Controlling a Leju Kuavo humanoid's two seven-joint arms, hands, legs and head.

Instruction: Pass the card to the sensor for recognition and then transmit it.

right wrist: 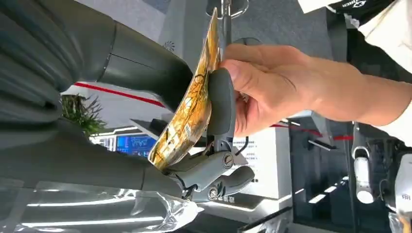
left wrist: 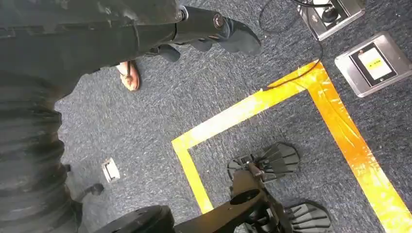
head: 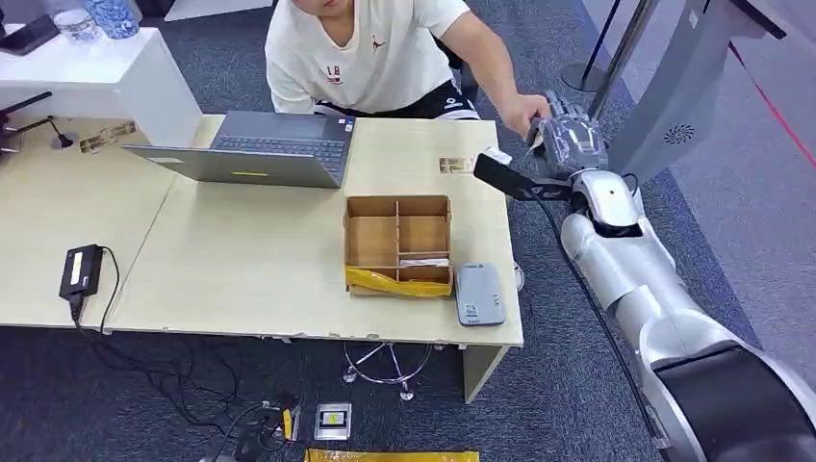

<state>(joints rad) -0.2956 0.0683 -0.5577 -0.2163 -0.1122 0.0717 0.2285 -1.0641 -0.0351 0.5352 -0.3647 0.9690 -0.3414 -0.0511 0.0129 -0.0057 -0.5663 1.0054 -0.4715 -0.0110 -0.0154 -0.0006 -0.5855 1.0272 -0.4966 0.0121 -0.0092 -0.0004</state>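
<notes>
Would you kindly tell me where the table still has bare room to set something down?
The widest bare patch of the table lies between the laptop, the black adapter and the wooden box. The front right corner is crowded by that box and the grey sensor.

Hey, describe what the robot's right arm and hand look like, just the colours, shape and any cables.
The right arm is made of rounded, glossy silver segments with a black section at the shoulder end. A thin black cable runs along it. The right hand is grey, with dark grey fingers joined by visible screws.
</notes>
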